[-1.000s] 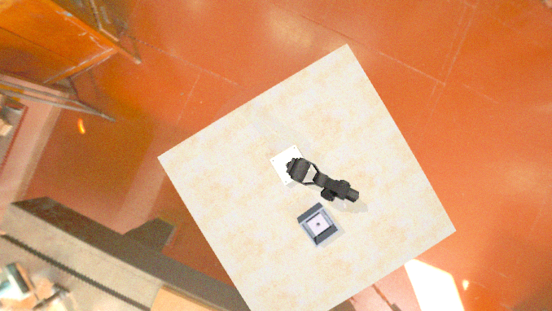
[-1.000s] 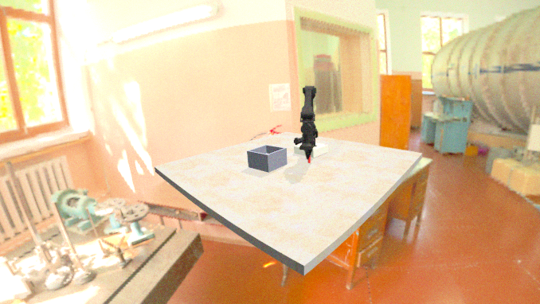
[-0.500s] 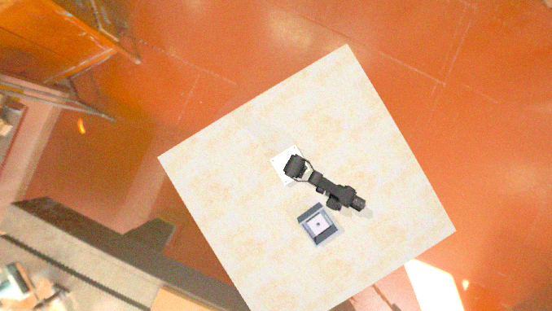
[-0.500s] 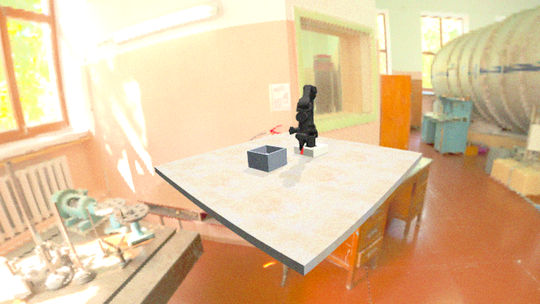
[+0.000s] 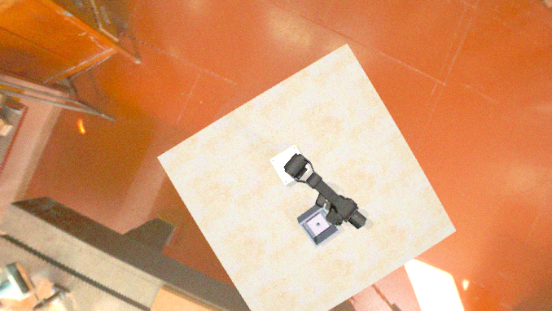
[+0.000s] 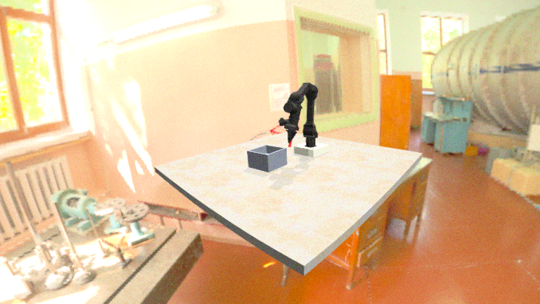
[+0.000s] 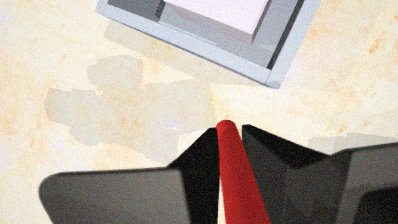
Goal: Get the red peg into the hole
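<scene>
Claw (image 6: 290,142) (image 7: 229,134) gripping red peg (image 6: 290,143) (image 7: 235,165), box (image 5: 318,240) (image 6: 268,160) (image 7: 190,49) just beside. Stay above its rim, centre over hole (image 5: 318,224), straighten peg.

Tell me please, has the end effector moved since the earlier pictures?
Yes, the end effector has moved toward the box, which stays put.
</scene>
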Robot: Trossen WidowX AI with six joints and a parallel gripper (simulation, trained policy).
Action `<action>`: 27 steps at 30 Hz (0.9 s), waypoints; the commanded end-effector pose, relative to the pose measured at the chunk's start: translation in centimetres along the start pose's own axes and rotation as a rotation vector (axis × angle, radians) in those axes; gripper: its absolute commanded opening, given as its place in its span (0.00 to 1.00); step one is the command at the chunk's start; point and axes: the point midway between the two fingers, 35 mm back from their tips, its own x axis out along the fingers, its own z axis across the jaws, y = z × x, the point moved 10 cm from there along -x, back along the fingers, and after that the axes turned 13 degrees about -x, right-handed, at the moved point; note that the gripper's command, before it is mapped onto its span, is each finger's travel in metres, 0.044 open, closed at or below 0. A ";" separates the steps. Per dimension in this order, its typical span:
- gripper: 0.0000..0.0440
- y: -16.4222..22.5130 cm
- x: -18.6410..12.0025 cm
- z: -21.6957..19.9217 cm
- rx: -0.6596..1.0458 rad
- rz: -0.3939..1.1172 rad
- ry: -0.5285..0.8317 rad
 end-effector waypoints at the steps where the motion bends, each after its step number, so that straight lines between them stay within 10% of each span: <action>1: 0.00 -1.4 0.3 -0.2 0.012 -0.013 0.019; 27: 0.01 -9.8 4.1 -2.4 0.142 -0.048 0.054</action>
